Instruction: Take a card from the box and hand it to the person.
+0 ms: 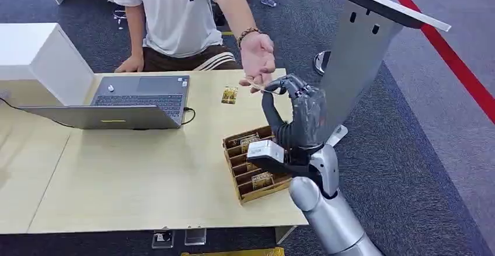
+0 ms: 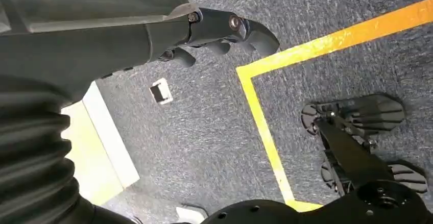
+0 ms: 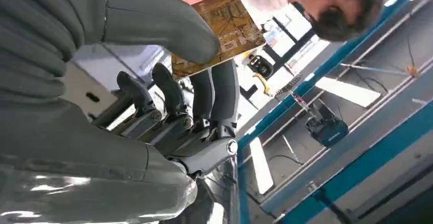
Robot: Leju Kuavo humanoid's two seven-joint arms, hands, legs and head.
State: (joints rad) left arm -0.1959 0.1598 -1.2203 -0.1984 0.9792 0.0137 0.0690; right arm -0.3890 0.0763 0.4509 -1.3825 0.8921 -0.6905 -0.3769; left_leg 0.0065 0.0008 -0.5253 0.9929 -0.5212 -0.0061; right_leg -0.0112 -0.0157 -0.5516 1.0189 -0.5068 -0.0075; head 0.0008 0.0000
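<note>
The right hand (image 1: pixel 295 113) pinches a card (image 3: pixel 219 30) just under the person's open palm (image 1: pixel 257 60); the box (image 1: pixel 254 165) sits below. Only release remains. The left hand (image 2: pixel 214 32) hangs open, holding nothing.

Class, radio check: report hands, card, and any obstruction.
Right hand pinches card, raised at person's open palm. Left hand hangs, holding nothing. Nothing between card and palm.

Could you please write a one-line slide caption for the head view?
Right hand holds up a thin brown card to a seated person's open hand, above the compartmented brown cardboard box on the pale wooden table.
</note>
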